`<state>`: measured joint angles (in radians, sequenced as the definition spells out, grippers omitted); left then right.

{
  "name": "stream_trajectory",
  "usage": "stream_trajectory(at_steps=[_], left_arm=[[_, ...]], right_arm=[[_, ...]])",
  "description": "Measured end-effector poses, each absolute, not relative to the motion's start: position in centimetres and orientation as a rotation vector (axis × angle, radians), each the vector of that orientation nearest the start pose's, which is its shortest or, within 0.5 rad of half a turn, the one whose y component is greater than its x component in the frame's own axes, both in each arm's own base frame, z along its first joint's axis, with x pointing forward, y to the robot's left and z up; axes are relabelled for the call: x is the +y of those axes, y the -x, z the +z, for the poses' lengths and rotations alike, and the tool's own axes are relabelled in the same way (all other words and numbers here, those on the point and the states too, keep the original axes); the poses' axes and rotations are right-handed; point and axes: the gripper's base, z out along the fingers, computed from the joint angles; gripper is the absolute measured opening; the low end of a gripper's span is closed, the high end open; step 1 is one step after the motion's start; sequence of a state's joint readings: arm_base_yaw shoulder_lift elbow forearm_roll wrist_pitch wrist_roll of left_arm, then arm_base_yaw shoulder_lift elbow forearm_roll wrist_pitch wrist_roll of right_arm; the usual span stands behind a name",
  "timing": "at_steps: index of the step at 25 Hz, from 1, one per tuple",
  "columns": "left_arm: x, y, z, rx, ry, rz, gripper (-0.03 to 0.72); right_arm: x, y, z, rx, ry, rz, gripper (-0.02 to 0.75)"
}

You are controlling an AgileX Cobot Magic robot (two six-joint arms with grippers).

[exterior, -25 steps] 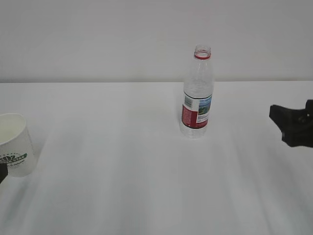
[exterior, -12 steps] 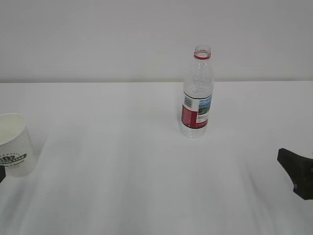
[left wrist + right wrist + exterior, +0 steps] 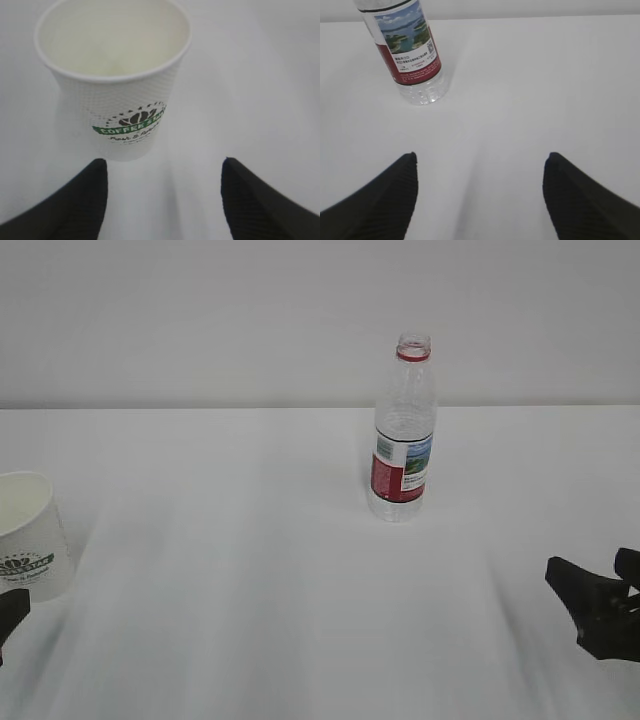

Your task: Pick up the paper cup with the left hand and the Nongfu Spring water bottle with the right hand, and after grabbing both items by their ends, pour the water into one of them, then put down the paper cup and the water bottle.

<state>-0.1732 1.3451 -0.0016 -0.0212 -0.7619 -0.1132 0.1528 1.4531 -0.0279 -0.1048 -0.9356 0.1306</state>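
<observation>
On a plain white worktop (image 3: 250, 570) backed by a pale wall stand two objects, with two robot tools near them.

At the far left edge stands one small white tapered paper cup (image 3: 30, 535) with a dark green round logo and band on its side. It is upright and looks empty in the left wrist view (image 3: 115, 75), where the printed logo faces the camera. Just in front of it, at the near left corner, only a dark tip of the left black robot tool (image 3: 10, 610) shows. From the wrist, this left tool (image 3: 162, 200) is released: its two black fingers (image 3: 75, 205) stand wide apart, near the cup's base but not touching it.

Right of centre and farther back stands one clear ribbed plastic water bottle (image 3: 403, 430), upright and capless, with a red neck ring and a red-and-white label bearing a landscape picture. Whether it holds water cannot be told.

At the near right edge sits the right black robot tool (image 3: 600, 615), low over the worktop and well apart from the bottle. The right wrist view shows this tool (image 3: 480, 200) released too, its two fingers (image 3: 580, 200) spread wide with nothing between them, and the bottle's lower half (image 3: 410, 55) ahead to the left.
</observation>
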Motion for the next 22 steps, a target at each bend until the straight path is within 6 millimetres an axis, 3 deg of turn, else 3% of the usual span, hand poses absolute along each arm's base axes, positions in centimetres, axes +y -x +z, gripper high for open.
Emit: stream_trajectory(at_steps=[5, 14, 22], left_arm=[[-2.6, -15.1, 13.3, 2.062, -0.046, -0.174, 0.515], [-2.7, -15.4, 13.9, 1.979, -0.057, -0.188, 0.513], [-2.8, -15.7, 14.8, 1.876, -0.052, -0.200, 0.513]], right_arm=[[3.7, -17.0, 12.2, 1.954, 0.172, 0.254, 0.587], [4.1, -17.4, 9.3, 2.086, 0.227, 0.265, 0.586], [4.5, -18.6, 9.7, 2.017, 0.356, 0.231, 0.478]])
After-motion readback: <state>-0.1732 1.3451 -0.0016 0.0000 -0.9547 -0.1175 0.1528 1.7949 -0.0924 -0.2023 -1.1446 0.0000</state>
